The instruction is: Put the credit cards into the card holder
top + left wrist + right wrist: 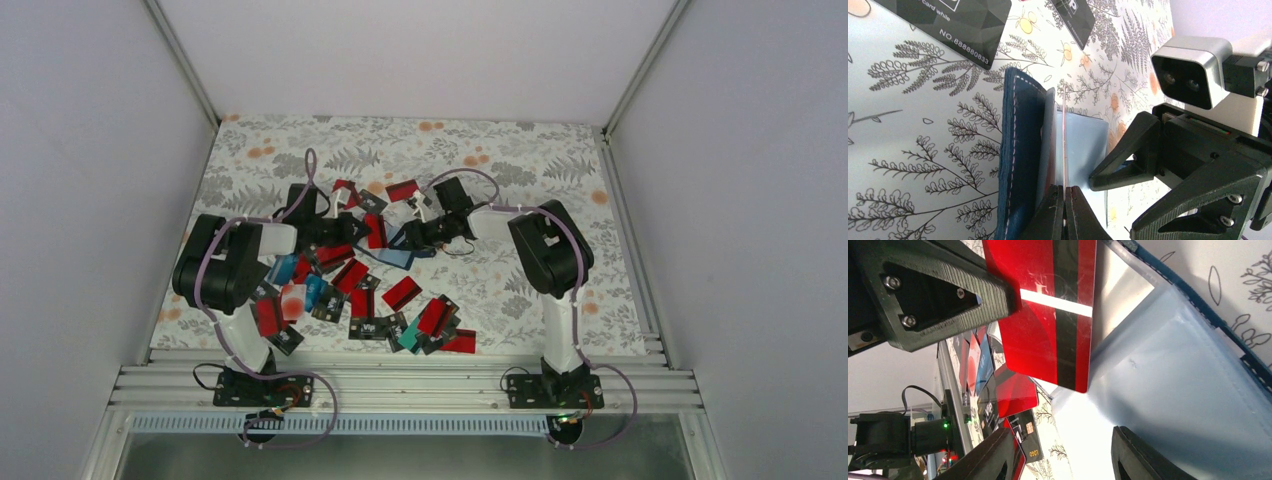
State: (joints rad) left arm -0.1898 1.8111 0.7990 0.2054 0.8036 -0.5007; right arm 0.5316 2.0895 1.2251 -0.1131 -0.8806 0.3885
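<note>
Left gripper [1064,212]: fingers clamped on red credit card [1048,315], upper centre, at open card holder [1018,150]. Right gripper [1060,442]: fingers apart.

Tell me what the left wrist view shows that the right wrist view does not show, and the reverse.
Only the left wrist view: the camera on the right arm. Only the right wrist view: the red card face-on with its black stripe, and loose cards behind it. Both: the open card holder, and that card pinched in the left fingers beside the holder's pale blue inside.
</note>
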